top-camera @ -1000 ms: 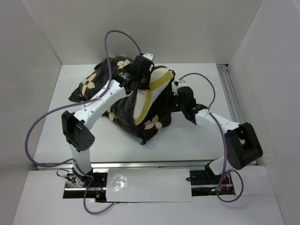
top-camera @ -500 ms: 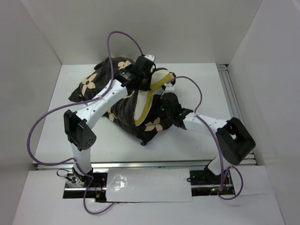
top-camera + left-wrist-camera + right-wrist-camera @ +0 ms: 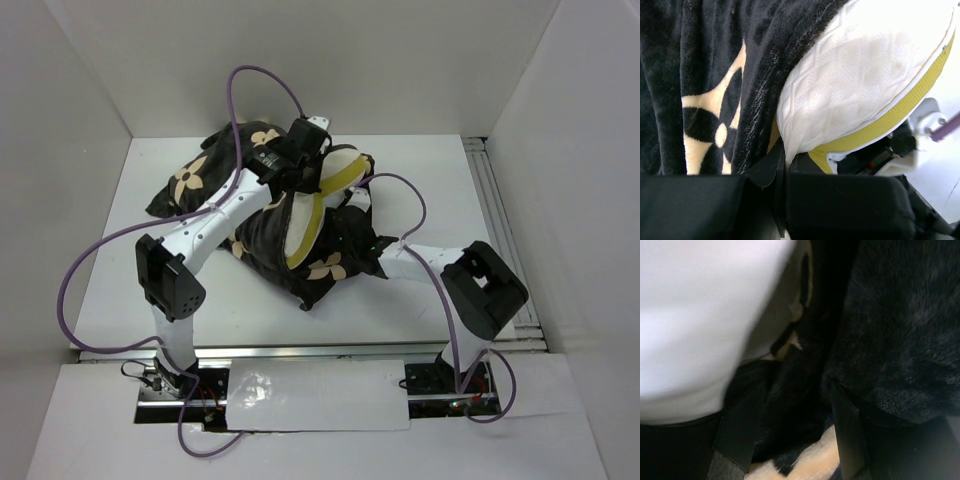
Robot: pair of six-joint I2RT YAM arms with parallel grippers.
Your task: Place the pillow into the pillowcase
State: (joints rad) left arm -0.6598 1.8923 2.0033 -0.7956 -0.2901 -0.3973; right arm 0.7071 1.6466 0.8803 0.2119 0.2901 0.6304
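1. Pillow [image 3: 338,172] lies toward the far middle of the white table [image 3: 450,190], partly inside the pillowcase [image 3: 195,180]. Its cream top and the yellow band [image 3: 318,212] along its edge stick out to the right. The dark flowered cloth covers its left side and wraps round its near side.
2. The pillowcase is crumpled. One end spreads to the far left, and a fold with a tan flower [image 3: 325,265] lies at the near side of the heap.
3. The left gripper [image 3: 300,172] sits on top of the heap, at the mouth of the pillowcase where dark cloth meets cream pillow.
4. From the left wrist, the left gripper [image 3: 781,175] has its jaws pressed together, with a dark flap of the pillowcase [image 3: 700,60] caught at their seam. The quilted pillow [image 3: 865,85] bulges just above, its yellow band [image 3: 890,117] curving along the lower right, and the plush laps over its left side.
5. The right gripper [image 3: 350,222] is low at the right side of the heap, pushed in against the dark cloth just below the pillow's bare end.
6. From the right wrist, the right gripper [image 3: 792,440] has its jaws spread, one finger [image 3: 740,430] on each side of a bunch of plush pillowcase [image 3: 900,330] that fills the gap. Whether they squeeze it cannot be told. The pillow [image 3: 700,315] is a white blur at the upper left.
7. A purple cable [image 3: 262,72] loops above the left arm.
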